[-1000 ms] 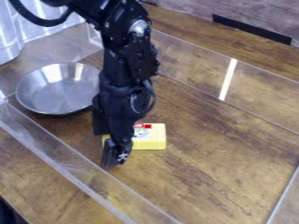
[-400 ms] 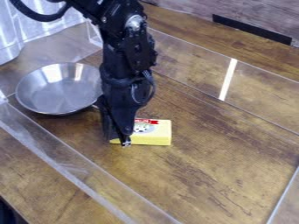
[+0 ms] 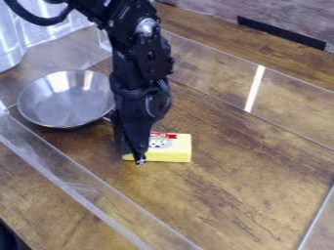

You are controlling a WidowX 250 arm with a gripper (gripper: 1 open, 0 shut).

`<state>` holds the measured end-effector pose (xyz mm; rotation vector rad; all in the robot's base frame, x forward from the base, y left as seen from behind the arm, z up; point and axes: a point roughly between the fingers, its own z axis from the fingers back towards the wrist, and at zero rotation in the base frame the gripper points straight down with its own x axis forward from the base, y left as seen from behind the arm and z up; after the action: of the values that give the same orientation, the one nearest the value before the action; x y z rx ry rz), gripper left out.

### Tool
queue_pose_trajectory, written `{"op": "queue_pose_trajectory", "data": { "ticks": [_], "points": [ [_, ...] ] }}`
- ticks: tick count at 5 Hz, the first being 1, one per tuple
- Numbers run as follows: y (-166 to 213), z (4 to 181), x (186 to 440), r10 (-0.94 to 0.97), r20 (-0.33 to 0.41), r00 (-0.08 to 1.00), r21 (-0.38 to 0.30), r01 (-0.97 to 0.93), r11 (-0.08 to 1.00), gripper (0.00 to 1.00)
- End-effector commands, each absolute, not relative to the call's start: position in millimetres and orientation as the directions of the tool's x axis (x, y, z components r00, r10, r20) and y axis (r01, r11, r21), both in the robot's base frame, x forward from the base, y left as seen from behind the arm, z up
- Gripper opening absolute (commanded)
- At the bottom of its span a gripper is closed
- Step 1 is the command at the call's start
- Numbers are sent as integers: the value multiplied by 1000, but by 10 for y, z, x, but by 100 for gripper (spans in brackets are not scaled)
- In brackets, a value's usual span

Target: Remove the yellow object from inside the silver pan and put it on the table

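Note:
The yellow object lies flat on the table, just right of the silver pan, with its red-and-white label facing up. The pan is empty. My gripper points steeply down at the block's left end, its fingertips drawn together into a narrow tip on the tabletop. The tip stands against the block's left edge. I cannot tell whether any of the block is pinched. The black arm hides the pan's right rim.
A clear glossy strip runs diagonally across the table in front of the pan and the block. Another strip crosses behind. A metal pot stands at the far left edge.
The gripper moved from in front of the block's left corner back to its left end and closed from wide open. The block shifted slightly to the right.

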<state>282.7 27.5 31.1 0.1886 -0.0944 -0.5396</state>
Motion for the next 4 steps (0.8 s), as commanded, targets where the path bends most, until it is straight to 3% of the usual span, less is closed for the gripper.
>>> {"op": "queue_pose_trajectory", "data": {
  "ticks": [1, 2, 3, 4],
  "points": [
    [268, 77, 2614, -532, -20, 846, 156, 528, 835, 0],
    [273, 24, 2599, -534, -19, 845, 154, 530, 834, 100],
    [269, -6, 2549, -535, -17, 845, 148, 532, 834, 0],
    [256, -16, 2490, -539, -12, 842, 142, 535, 833, 0]
  ]
}}
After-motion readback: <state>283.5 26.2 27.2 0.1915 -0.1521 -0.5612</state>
